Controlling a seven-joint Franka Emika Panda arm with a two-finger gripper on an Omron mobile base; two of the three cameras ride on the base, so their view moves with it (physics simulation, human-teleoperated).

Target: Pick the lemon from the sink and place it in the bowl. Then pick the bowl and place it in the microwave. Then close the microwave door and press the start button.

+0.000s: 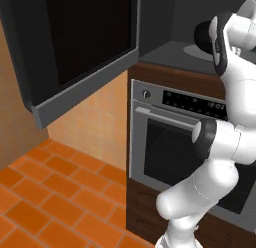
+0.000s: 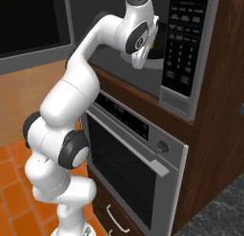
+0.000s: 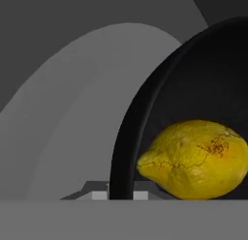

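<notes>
The small yellow lemon (image 3: 193, 159) lies inside the glossy black bowl (image 3: 140, 118). My gripper (image 3: 120, 195) is shut on the bowl's near rim, which runs down between the two fingertips. Behind the bowl spreads the pale round turntable (image 3: 72, 113) of the microwave (image 1: 167, 54). My arm reaches into the microwave's dark cavity from the front. The microwave door (image 1: 75, 47) stands swung wide open to the left; it is the dark panel (image 2: 33, 25) in the right base view too. The keypad panel (image 2: 186, 44) sits on the microwave's right side.
A steel oven (image 1: 170, 142) with a bar handle (image 2: 138, 152) sits directly under the microwave. Brown cabinet wood (image 2: 214, 135) frames both appliances. Orange floor tiles (image 1: 50, 192) spread out to the left of the base.
</notes>
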